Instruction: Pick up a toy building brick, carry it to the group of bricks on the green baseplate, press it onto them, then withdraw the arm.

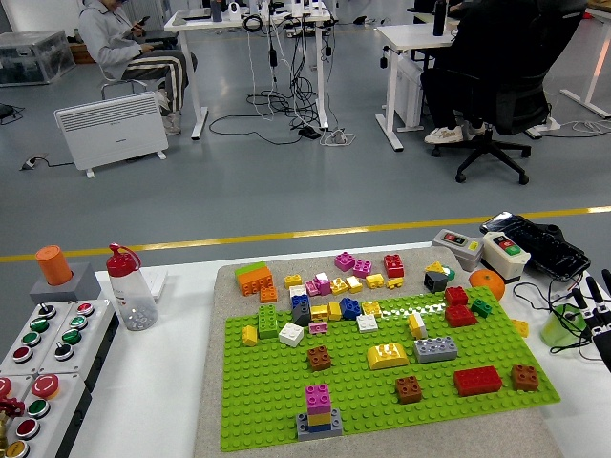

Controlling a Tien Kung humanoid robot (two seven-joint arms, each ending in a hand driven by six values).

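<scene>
Loose bricks, among them a red brick (477,380) at four o'clock, lie scattered on the green baseplate (267,410) near the stacked group (319,410). The right hand (597,315) at the desk's edge shows released, spread fingers (588,286), holding nothing. Light, rigid, probably slick plastic; pinch the long sides.

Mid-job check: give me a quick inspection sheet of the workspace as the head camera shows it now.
Surface: white table with a grey mat carrying the green baseplate.
Job's things: stacked bricks, magenta on top, near the baseplate's front edge; loose bricks scattered over the plate, including a long red brick and a grey brick.
Clutter: clear bottle with red cap, button panel, orange half-ball, green cup.
Grippers: right hand at the right edge, fingers spread, holding nothing; left hand not seen.
Cables: black leads by the green cup; more on the floor under the desks.
Surroundings: two seated people at far desks, white heater.
</scene>
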